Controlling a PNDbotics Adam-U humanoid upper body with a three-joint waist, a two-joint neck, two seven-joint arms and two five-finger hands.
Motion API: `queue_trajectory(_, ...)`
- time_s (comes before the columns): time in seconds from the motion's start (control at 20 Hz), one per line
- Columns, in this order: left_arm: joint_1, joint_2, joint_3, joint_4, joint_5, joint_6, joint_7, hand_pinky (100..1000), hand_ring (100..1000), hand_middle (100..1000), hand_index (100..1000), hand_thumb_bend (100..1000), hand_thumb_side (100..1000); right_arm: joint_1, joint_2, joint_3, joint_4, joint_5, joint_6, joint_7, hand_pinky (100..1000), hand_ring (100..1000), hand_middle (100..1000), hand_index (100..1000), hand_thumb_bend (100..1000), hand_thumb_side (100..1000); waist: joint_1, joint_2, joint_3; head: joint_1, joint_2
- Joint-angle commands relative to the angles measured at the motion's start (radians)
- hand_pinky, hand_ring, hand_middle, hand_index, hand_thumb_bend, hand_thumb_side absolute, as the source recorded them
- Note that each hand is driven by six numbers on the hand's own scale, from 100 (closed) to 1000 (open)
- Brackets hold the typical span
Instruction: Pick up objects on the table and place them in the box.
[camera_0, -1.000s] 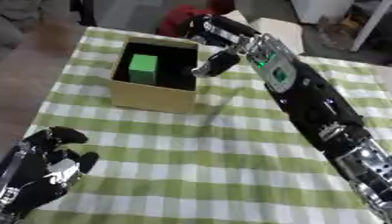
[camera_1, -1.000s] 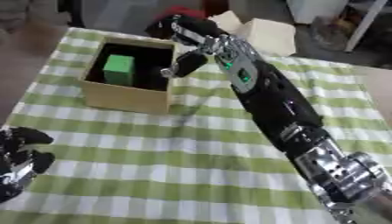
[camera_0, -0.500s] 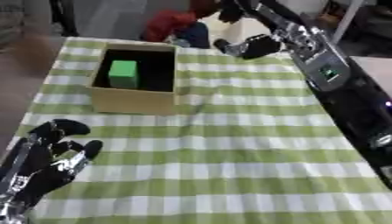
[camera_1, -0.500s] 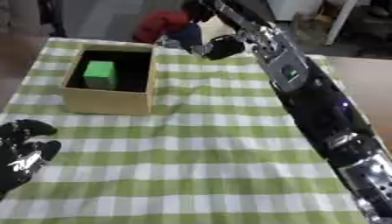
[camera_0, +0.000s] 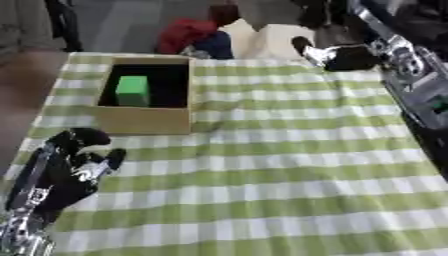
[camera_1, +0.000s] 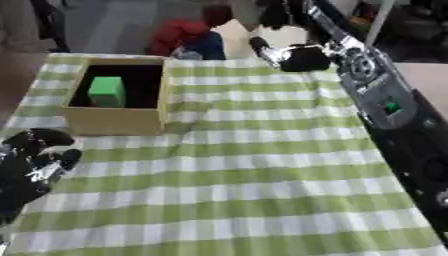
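A tan cardboard box (camera_0: 144, 122) stands on the green-checked table (camera_0: 280, 170) at the far left. A green block (camera_0: 133, 90) lies inside it, toward its left side. My right hand (camera_0: 343, 56) hangs over the table's far edge, well right of the box, fingers straight and holding nothing. My right forearm (camera_1: 385, 100) runs down the right side. At the lower left my left hand (camera_0: 68, 167) hovers open with fingers forward, just in front of the box. No loose object shows on the cloth.
A red and blue bundle (camera_0: 191, 34) and a pale tan shape (camera_1: 234, 31) lie beyond the table's far edge. Dark floor borders the table on the left.
My right hand has drawn away from above the box, moving right and toward the far edge, empty. The green block stays in the box. The camera has shifted.
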Motion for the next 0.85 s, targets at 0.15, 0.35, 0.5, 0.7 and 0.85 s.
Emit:
queue_trajectory(0.15, -0.002, 0.015, 0.020, -0.009, -0.007, -0.001, 0.023, 494, 704, 593, 622, 615, 236, 0.077, -0.029, -0.050, -0.110, -0.036, 0.014, -0.030, 714, 699, 625, 819, 259, 249, 0.006, -0.015, -0.017, 0.025, 0.017)
queue_trajectory(0.35, 0.000, 0.014, 0.026, -0.008, -0.007, -0.001, 0.031, 494, 707, 597, 622, 618, 237, 0.148, -0.015, -0.074, -0.158, -0.038, 0.019, -0.044, 714, 700, 624, 820, 249, 254, 0.010, -0.009, -0.032, 0.039, 0.028)
queue_trajectory(0.5, 0.001, 0.012, 0.029, -0.008, -0.007, -0.001, 0.036, 494, 709, 599, 621, 620, 237, 0.195, 0.001, -0.087, -0.186, -0.028, 0.018, -0.052, 714, 702, 624, 821, 239, 265, 0.013, -0.003, -0.041, 0.049, 0.039)
queue_trajectory(0.7, 0.002, 0.011, 0.032, -0.009, -0.007, -0.001, 0.040, 495, 710, 601, 622, 621, 238, 0.244, 0.019, -0.098, -0.210, -0.010, 0.017, -0.053, 713, 703, 623, 819, 235, 276, 0.017, 0.006, -0.051, 0.061, 0.050)
queue_trajectory(0.85, 0.004, 0.011, 0.036, -0.009, -0.007, -0.002, 0.044, 495, 710, 601, 622, 618, 238, 0.268, 0.028, -0.100, -0.218, 0.000, 0.014, -0.052, 713, 703, 622, 818, 232, 280, 0.017, 0.009, -0.060, 0.070, 0.053)
